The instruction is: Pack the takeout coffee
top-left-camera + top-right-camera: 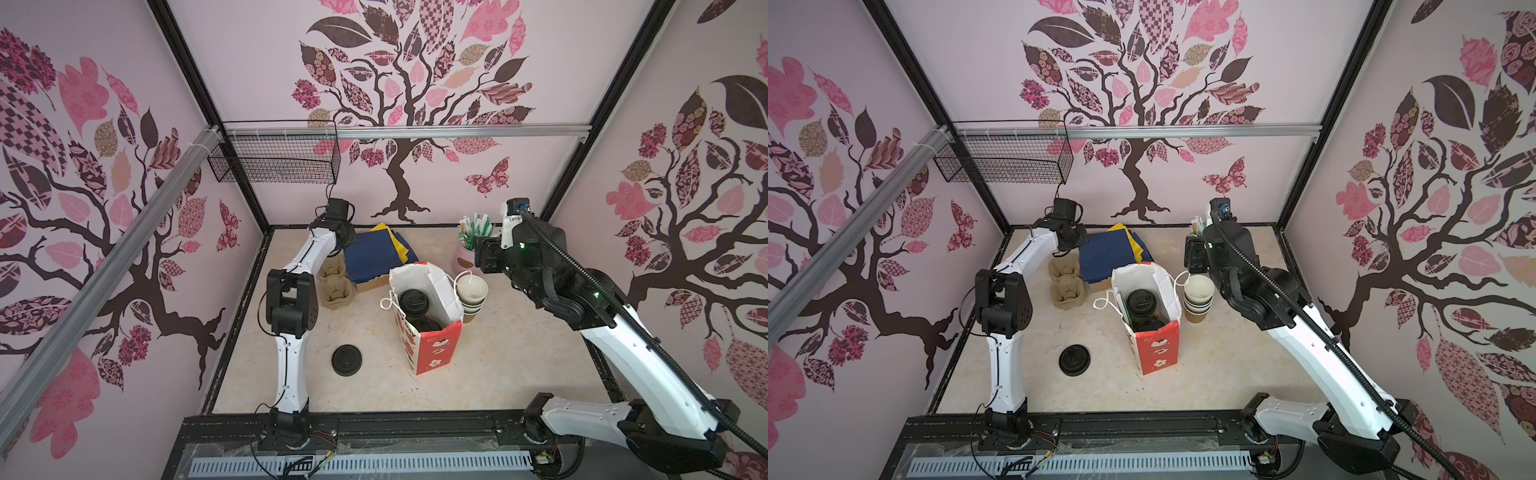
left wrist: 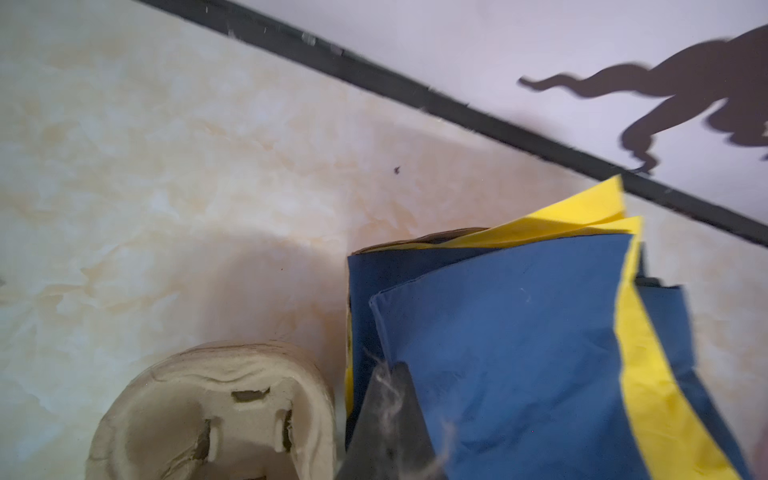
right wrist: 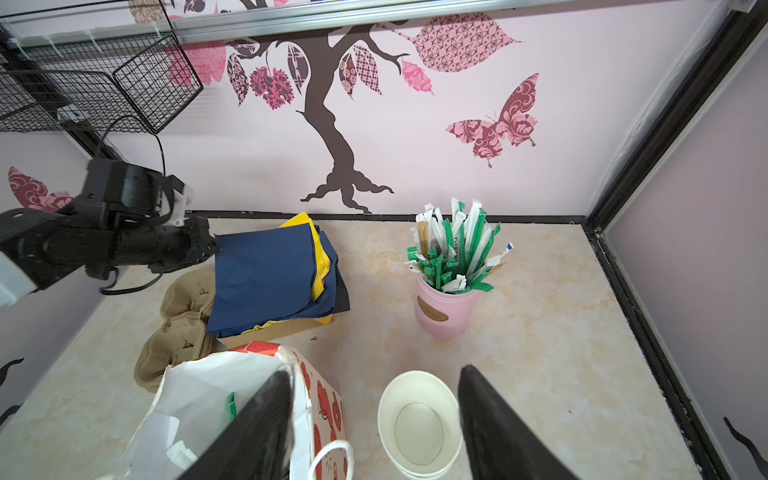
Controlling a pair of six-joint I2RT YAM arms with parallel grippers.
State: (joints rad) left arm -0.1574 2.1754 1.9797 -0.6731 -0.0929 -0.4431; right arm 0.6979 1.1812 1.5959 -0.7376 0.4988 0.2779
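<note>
Paper bag (image 1: 436, 349) stands upright and open on the counter (image 1: 519, 353). Takeout coffee (image 1: 417, 300) is inside it: 2 black-lidded cups. 1 sits toward the bag's back wall, the other toward its red front and deeper in shadow. We see only the lids in both top views; the bag walls hide the bodies.

- Just right of the bag: stack of lidless cups (image 1: 472, 291), nested, white inside of the top 1 facing up.
- Front-left of the bag, well apart: loose black lid (image 1: 347, 360), flat on the counter.
- Left of the bag: pulp cup carriers (image 1: 334, 286).
- Behind the bag: cardboard box (image 3: 282, 328) holding blue and yellow napkins (image 1: 376, 253).
- Behind-right of the bag: pink jar (image 3: 442, 311) packed with wrapped straws (image 3: 457, 245).

Left claw (image 2: 392, 374) is fully closed, behind-left of the bag, with its tips at the left edge of the napkins. We can't tell if a sheet is pinched.

Right claw (image 3: 374, 372) stands wide, raised above and behind the bag's right side. It grips nothing.
</note>
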